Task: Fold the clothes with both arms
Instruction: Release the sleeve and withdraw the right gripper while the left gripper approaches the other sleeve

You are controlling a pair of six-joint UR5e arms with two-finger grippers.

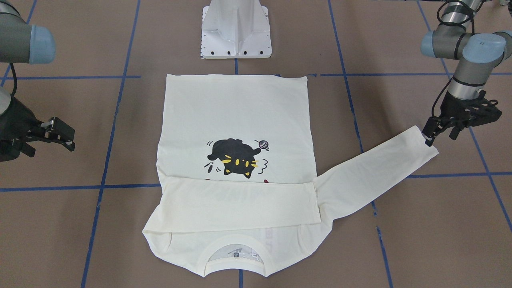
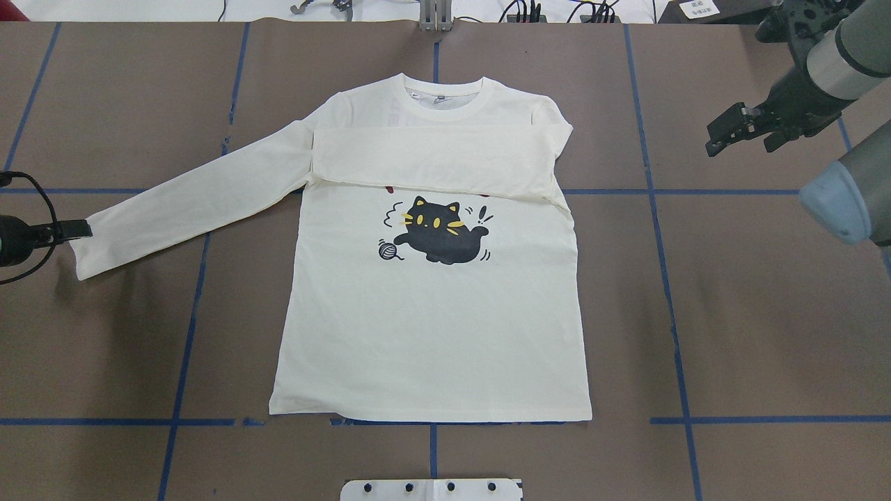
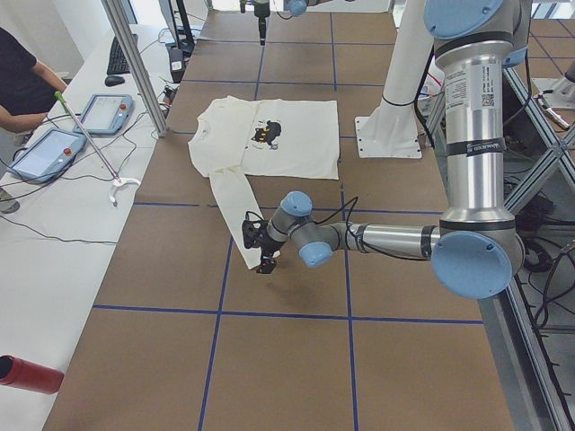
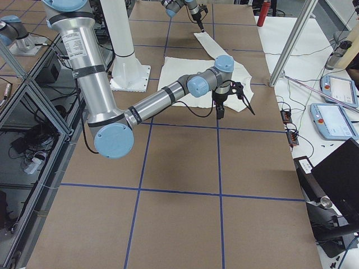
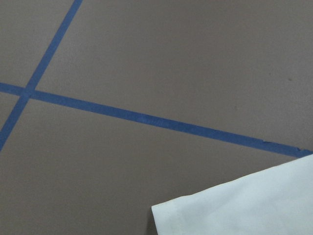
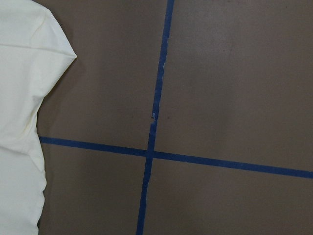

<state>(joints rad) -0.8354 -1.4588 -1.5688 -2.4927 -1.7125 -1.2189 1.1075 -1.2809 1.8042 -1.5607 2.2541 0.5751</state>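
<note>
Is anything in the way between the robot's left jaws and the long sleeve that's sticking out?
No, nothing I can see. The left gripper is right at the cuff of the outstretched sleeve, which lies flat on the table.

R arm (near) reaches over table, fingers pointing down just beside T-shirt; L arm at far sleeve.

- Overhead: high, from T-shirt hem side, looking forward and down.
- Front-facing: from collar side, steep down; both share whole T-shirt.
- Side views: far, high, one past the outstretched sleeve, one opposite.
- Wrist cameras: close, facing down on table at T-shirt's edges.
</note>
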